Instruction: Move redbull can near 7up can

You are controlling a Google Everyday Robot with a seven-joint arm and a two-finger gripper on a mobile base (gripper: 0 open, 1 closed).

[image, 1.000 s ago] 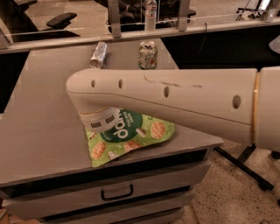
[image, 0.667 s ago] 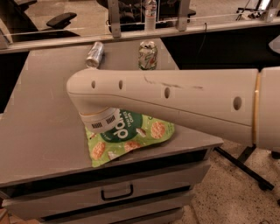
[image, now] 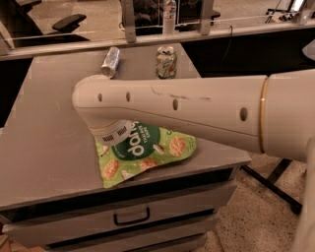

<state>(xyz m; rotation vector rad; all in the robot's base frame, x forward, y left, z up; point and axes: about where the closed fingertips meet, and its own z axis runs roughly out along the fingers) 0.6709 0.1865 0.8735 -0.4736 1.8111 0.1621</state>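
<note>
The worktop (image: 44,123) carries two cans and one snack bag (image: 147,150): the redbull can (image: 110,61) lies on its side at the far edge, apart from the upright 7up can (image: 166,63). The end effector is hidden behind the one arm (image: 197,108); its state cannot be told.

On my feed, a green snack bag (image: 150,157) lies flat near the front edge of the grey table (image: 44,128), with drawers (image: 130,216) beneath. A bottle (image: 169,14) and chair (image: 69,22) stand behind.
</note>
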